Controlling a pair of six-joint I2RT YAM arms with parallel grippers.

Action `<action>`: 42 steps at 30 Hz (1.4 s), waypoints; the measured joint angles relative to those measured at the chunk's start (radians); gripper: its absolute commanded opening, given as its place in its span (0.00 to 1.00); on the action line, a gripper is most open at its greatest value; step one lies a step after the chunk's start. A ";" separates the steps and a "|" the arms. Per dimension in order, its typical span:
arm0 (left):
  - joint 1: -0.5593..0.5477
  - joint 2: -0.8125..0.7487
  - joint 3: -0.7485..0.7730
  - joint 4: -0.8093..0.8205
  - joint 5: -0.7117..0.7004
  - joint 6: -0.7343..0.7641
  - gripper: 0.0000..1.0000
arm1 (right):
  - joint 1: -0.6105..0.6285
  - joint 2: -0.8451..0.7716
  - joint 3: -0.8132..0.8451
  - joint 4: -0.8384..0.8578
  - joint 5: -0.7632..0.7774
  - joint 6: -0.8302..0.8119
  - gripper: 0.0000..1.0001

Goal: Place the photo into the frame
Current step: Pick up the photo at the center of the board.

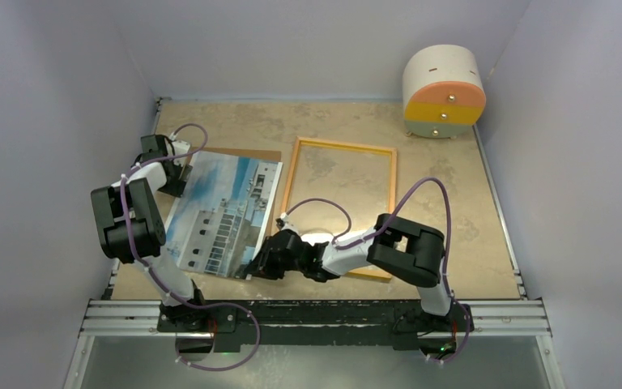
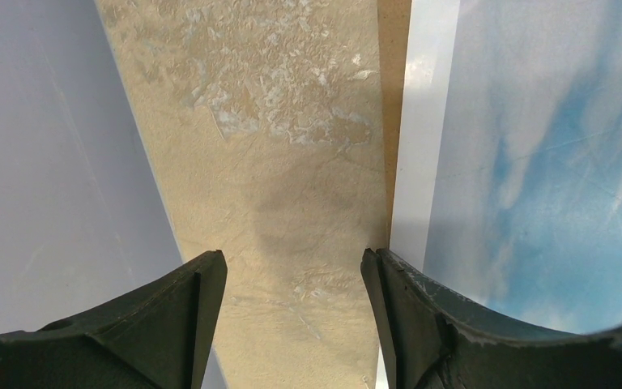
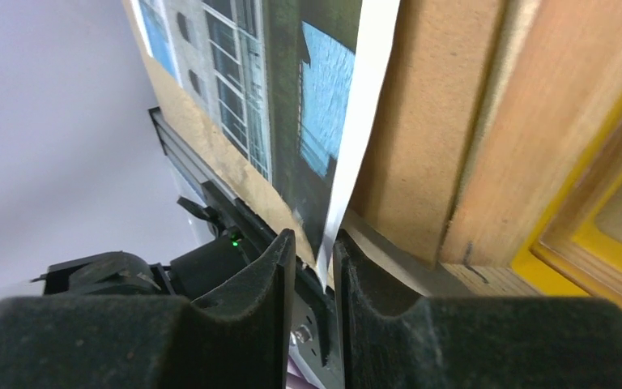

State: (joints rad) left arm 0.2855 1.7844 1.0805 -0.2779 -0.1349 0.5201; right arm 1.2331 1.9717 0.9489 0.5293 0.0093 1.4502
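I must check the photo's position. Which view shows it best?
The top view: nearly the whole photo shows, left of the frame. The left wrist shows only its sky edge; the right wrist a large part, with its white edge between the fingers.

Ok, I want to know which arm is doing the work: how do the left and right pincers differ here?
The left pincer is wide open, only bare table between its jaws; the right pincer is closing on the photo's near right corner. The left holds nothing beside the photo's left edge; the right has its corner raised off the brown board. Both sit at the photo's border.
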 measured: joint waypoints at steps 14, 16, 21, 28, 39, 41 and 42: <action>0.000 -0.010 -0.002 -0.017 0.000 0.008 0.67 | -0.008 0.012 -0.002 0.156 -0.005 0.000 0.30; 0.000 -0.011 -0.002 -0.021 0.000 0.012 0.67 | -0.010 0.029 0.005 0.151 -0.005 0.001 0.28; 0.000 -0.012 -0.002 -0.025 0.000 0.019 0.67 | -0.016 0.055 0.011 0.113 -0.005 0.000 0.00; 0.011 -0.012 0.014 -0.050 0.008 0.023 0.75 | -0.029 0.042 0.074 0.000 0.000 -0.108 0.00; 0.075 -0.034 0.287 -0.222 0.103 -0.013 0.77 | -0.075 -0.306 0.325 -0.467 0.082 -0.583 0.00; 0.072 -0.042 0.302 -0.245 0.140 -0.023 0.77 | -0.123 -0.372 0.357 -0.580 0.097 -0.662 0.00; 0.068 -0.045 0.303 -0.257 0.157 -0.029 0.77 | -0.154 -0.404 0.371 -0.644 0.115 -0.704 0.00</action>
State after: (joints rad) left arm 0.3534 1.7390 1.3830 -0.5350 0.0219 0.4911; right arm 1.0786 1.5673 1.3201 -0.1146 0.1242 0.7464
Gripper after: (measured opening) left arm 0.776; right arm 0.004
